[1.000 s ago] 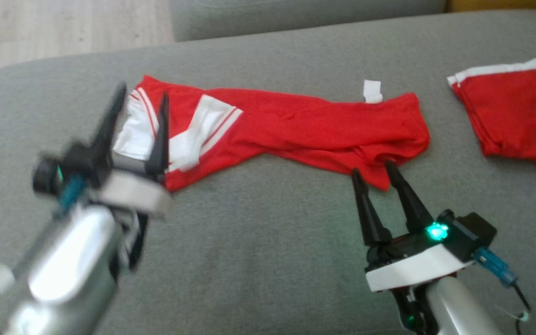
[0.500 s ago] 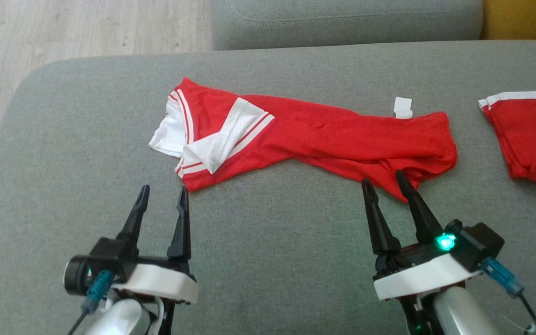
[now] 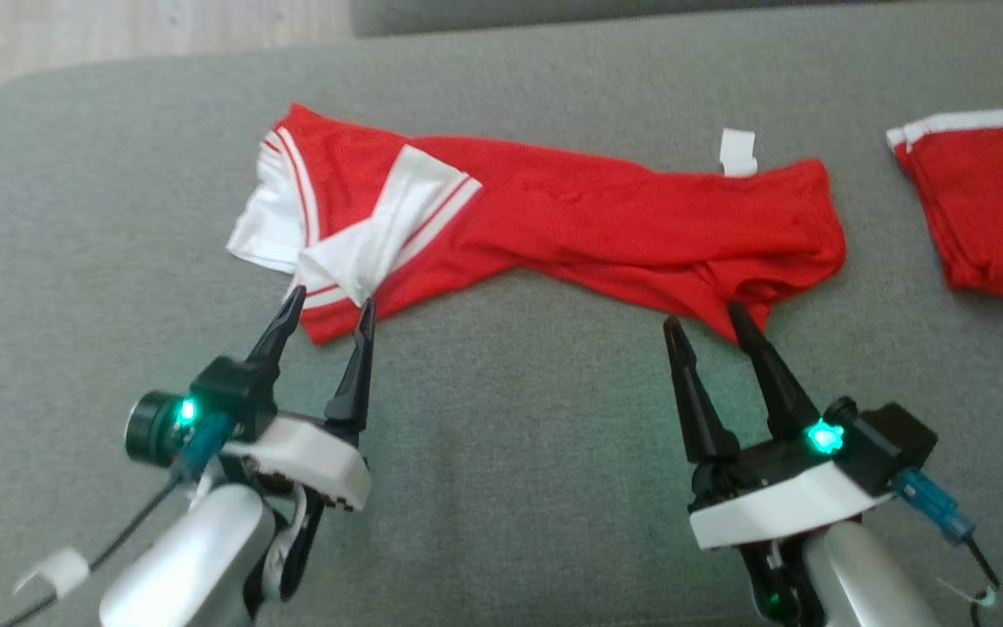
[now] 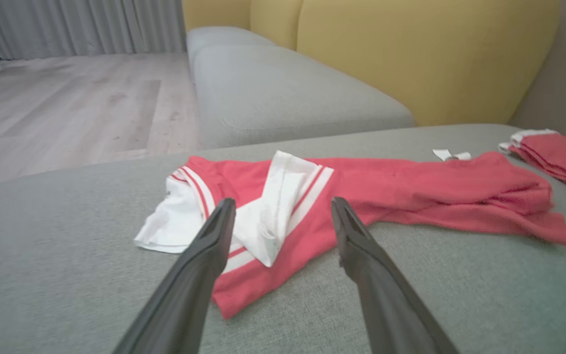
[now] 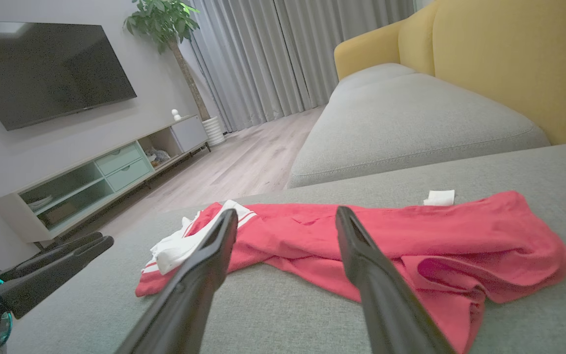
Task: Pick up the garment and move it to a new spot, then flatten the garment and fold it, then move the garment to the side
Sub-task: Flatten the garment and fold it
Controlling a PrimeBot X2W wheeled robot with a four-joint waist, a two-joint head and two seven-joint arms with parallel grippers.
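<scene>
Left claw [image 3: 332,299] and right claw [image 3: 702,314] gape empty.

Red garment [image 3: 571,231], white-striped, on grey sofa [image 3: 501,453]

Near half of grey cushion [image 3: 510,488] bare, passable. Red garment [image 3: 606,235] stretches across the middle; folded red cloth [image 3: 989,218] occupies the right edge.

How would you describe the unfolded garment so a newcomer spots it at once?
Start at the wide grey sofa cushion before the robot. Across its middle lies a long, rumpled red garment. Unlike the folded red garment at the right edge, it is spread out, with white striped panels at its left end and a white tag on its far edge.
</scene>
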